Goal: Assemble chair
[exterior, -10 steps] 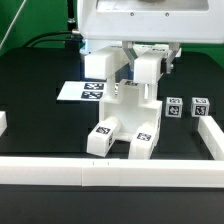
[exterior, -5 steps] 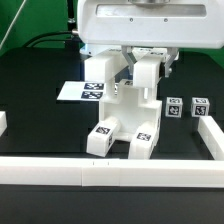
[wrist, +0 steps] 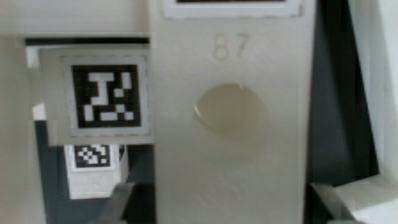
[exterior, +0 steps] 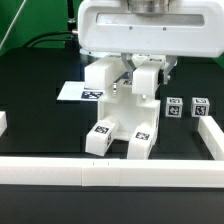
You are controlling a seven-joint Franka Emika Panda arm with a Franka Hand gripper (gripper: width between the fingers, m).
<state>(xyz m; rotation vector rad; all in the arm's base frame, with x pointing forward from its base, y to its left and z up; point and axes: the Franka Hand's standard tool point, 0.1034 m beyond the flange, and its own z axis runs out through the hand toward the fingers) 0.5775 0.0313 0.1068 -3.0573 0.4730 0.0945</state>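
Note:
The partly built chair (exterior: 125, 115) stands mid-table. It is made of chunky white pieces; two tagged legs (exterior: 101, 137) point toward the front rail and two uprights (exterior: 102, 75) rise behind. My gripper (exterior: 148, 62) hangs over it from the big white hand, at the upright on the exterior view's right (exterior: 150, 80). In the wrist view a white chair bar (wrist: 222, 110) with a round dimple fills the space in my gripper (wrist: 217, 205). One finger (wrist: 128, 208) shows on each side of the bar, shut on it. A tagged chair piece (wrist: 103, 95) lies beside the bar.
Two small tagged white cubes (exterior: 187, 107) sit at the exterior view's right. The marker board (exterior: 70, 92) lies behind the chair on the left. White border rails run along the front (exterior: 110, 172) and the right (exterior: 212, 140).
The hand has come down a little over the chair, and the two uprights sit slightly lower in the picture. The legs at the front have shifted slightly to the left.

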